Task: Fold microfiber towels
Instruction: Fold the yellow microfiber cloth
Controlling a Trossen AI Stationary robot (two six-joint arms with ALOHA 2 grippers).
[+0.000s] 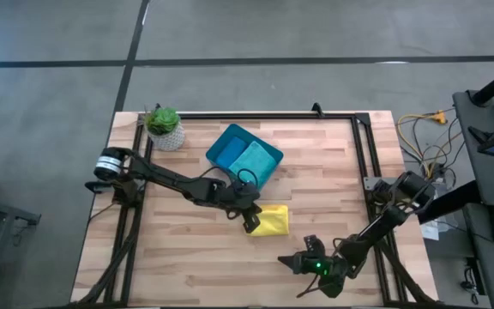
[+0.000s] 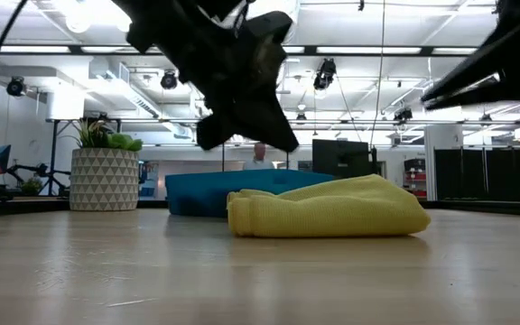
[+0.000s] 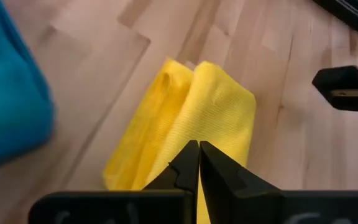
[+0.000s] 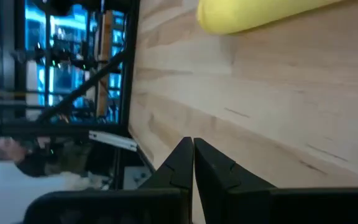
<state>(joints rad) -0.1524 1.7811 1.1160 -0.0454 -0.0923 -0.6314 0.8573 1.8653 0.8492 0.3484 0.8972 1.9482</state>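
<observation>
The yellow towel point(image 1: 272, 221) lies folded into a compact bundle near the middle of the wooden table point(image 1: 187, 266), slightly toward the front edge. In the high view its outline is close to square, so no long axis is clear there; in the left wrist view point(image 3: 185, 124) two rounded folds run side by side along its length. In the low view point(image 2: 328, 209) it sits as a low mound flat on the wood. Behind it, toward the back of the table, the teal-blue bin point(image 1: 226, 148) stands skewed to the table's edges, and a teal towel point(image 1: 256, 160) lies inside it, filling its right half. The bin and the yellow towel are close but not touching. The left gripper point(image 1: 250, 224) hangs at the yellow towel's left edge, its fingers point(image 3: 185, 168) pressed together with nothing between them, just above the cloth. The right gripper point(image 1: 292, 262) moves near the table's front edge, to the right of the yellow towel and apart from it, its fingers point(image 4: 182, 165) likewise closed on nothing. A potted plant point(image 1: 164, 127) stands at the back left corner.
</observation>
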